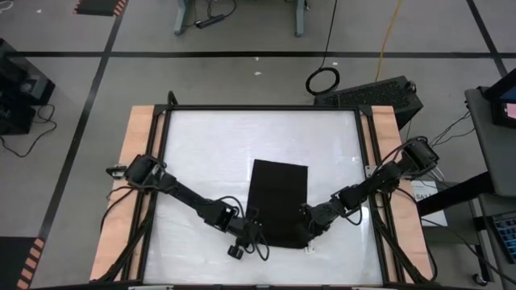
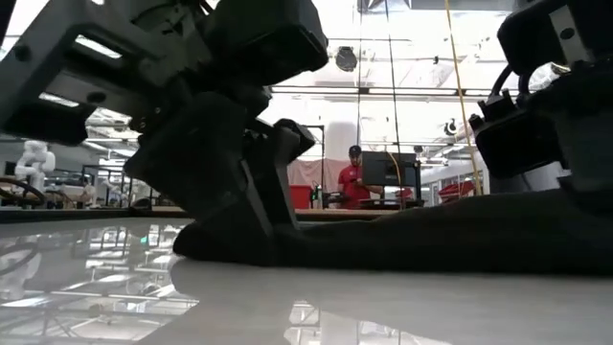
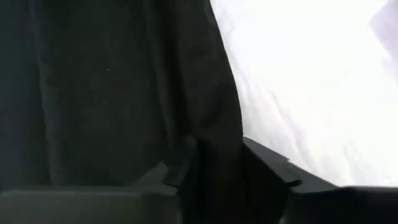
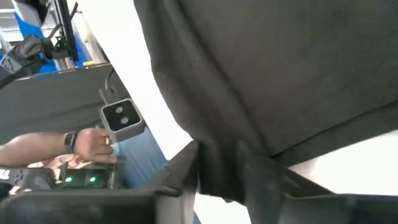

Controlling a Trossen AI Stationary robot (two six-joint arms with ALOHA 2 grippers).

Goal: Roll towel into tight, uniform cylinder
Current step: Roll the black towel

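Observation:
The black towel (image 1: 279, 197) lies on the white table (image 1: 201, 145) as a narrow strip running from far to near, its far part flat on the table. My left gripper (image 1: 252, 231) is at its near left corner and closing on it. My right gripper (image 1: 311, 225) is at its near right corner and opening around it. In the low view the towel (image 2: 431, 235) stretches low across the table between my left gripper (image 2: 239, 206) and my right gripper (image 2: 575, 182). My left gripper has the towel's left edge at the near corner (image 3: 217, 177) between its two parted fingers (image 3: 180, 167). It comes from the table's left, low over the table. The cloth there bunches up slightly and the rest lies on the table. My right gripper has the towel's right edge at the near corner (image 4: 217, 171) between its two parted fingers (image 4: 258, 165). It comes from the table's right, low over the table. The cloth there is raised a little and the rest lies on the table.
Wooden side rails (image 1: 139, 161) and a black frame border the table. Bare white table lies to the left, right and far side of the towel. A person's hand (image 4: 93, 143) and a small camera (image 4: 122, 118) show beyond the near edge. A person in red (image 2: 355, 177) stands far behind.

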